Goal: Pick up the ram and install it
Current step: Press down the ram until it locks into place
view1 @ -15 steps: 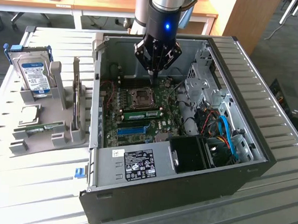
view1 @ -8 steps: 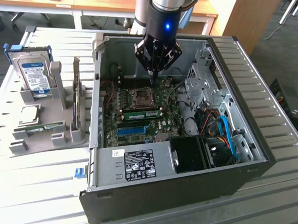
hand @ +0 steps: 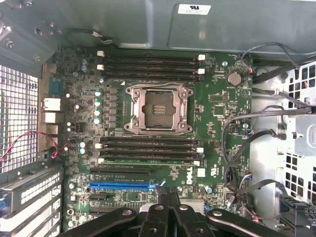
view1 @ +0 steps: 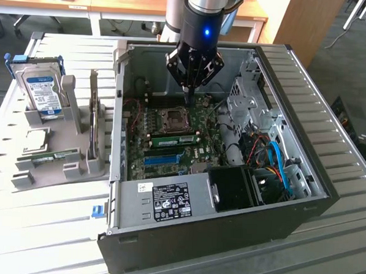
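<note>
We see the open PC case (view1: 227, 225) lying on the slatted table (view1: 324, 255), w/ the motherboard (view1: 203, 153) facing up inside. Beside it, on the exterior view's left, is a grey parts tray (view1: 60, 146). The gripper (view1: 187, 101) hangs inside the case, well above the board near the CPU socket (view1: 173, 119). Its jaws are pressed fully together w/ nothing between them, and the wrist view agrees. One ram (view1: 44, 158) lies low in the tray, well apart from the gripper and untouched. A second green stick (view1: 174, 138) appears seated in a slot next to the socket, a thin green edge in the wrist view (hand: 148, 161). We judge one stick is prob. already in, but we can't tell whether that's the task's own. If it's the tray one, pick-up and install are both left.
</note>
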